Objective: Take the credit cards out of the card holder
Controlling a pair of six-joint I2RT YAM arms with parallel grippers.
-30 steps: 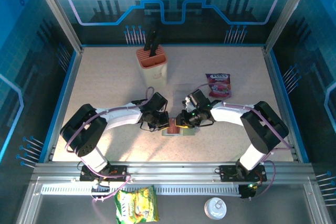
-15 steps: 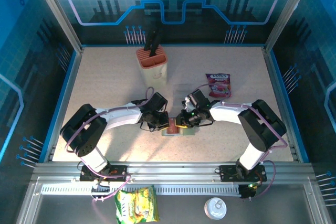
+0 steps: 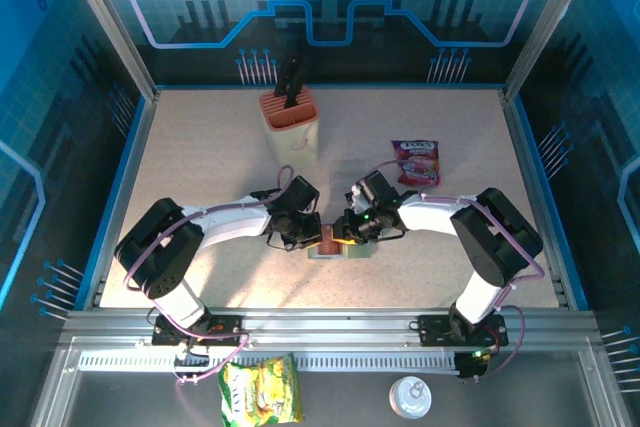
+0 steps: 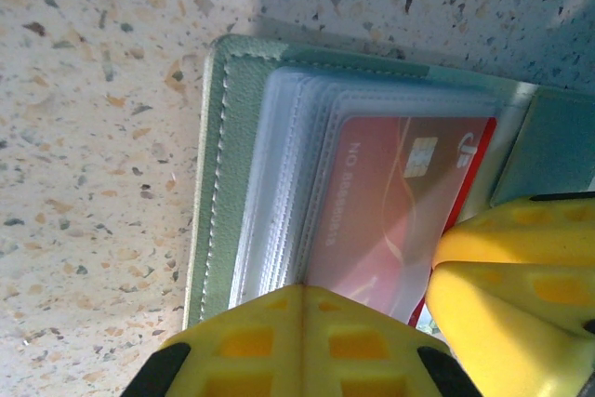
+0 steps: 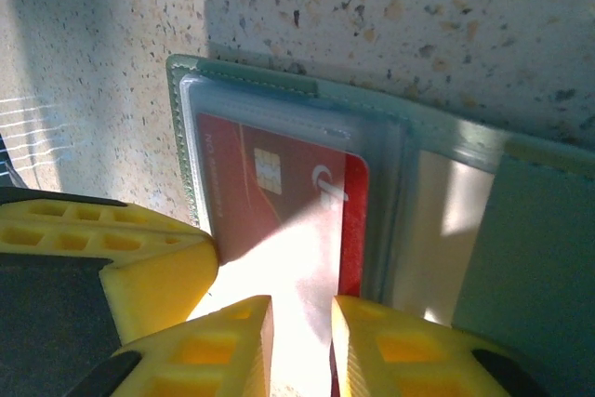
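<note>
The grey-green folding card holder point(image 3: 328, 246) lies open on the speckled surface point(image 3: 200, 167) between the arms. The left gripper point(image 4: 302, 302), fingers pressed together, seems to pin its clear sleeves point(image 4: 279, 183). The right gripper point(image 5: 300, 311), narrowly parted, sits over the red credit card point(image 5: 270, 192) (not yet out), so sliding it free looks next. The purple snack packet point(image 3: 416, 161) and peach utensil tub point(image 3: 291, 123) stand well apart.

From above, two robot arms reach inward across a speckled table point(image 3: 200, 167). The left gripper point(image 3: 305, 235) and right gripper point(image 3: 348, 232) meet over a small card holder point(image 3: 330, 252) showing a red card point(image 3: 329, 239).
</note>
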